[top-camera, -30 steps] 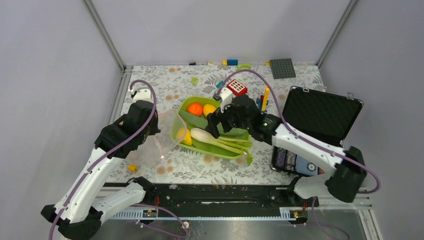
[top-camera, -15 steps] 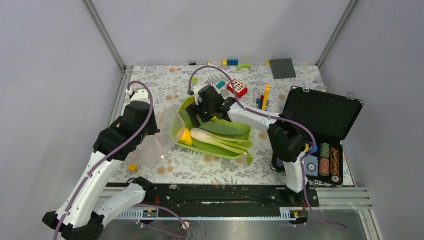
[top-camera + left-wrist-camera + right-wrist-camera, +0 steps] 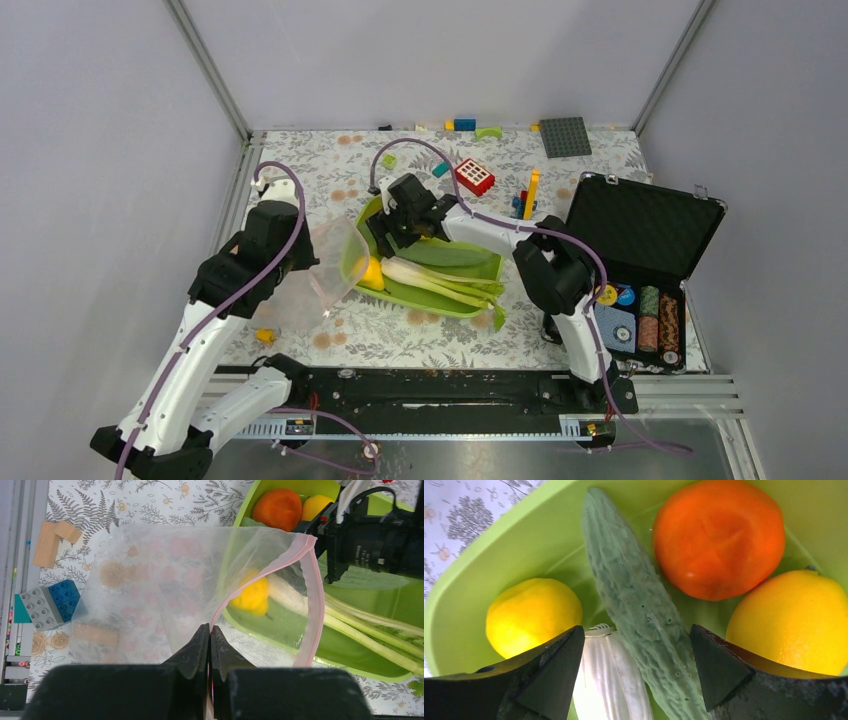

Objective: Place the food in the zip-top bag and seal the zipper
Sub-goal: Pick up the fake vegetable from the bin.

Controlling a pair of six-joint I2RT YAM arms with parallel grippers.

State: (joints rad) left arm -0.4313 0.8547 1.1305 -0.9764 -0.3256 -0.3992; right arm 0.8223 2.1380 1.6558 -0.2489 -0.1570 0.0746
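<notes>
Right claw (image 3: 638,647) spread wide over the bumpy cucumber (image 3: 634,580), left claw (image 3: 209,630) pinched tight on the zip-top bag (image 3: 165,580)

All the food's in the glossy lime-green plastic tray (image 3: 524,545): warty dark cucumber with a round orange fruit (image 3: 719,535) and a smooth yellow fruit on one side and another yellow fruit on the other, with the ribbed white leek (image 3: 609,680) alongside. The floppy clear bag gapes open just beside the tray, and the left claw clamps its thin pinkish zipper (image 3: 314,595) strip.

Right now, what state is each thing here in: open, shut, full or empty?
Bag: mouth open, nothing inside.
Zipper: unsealed.
Left gripper: shut on the bag's edge.
Right gripper: open, over the cucumber.
Tray: full of food.
Black case: lid open.
</notes>
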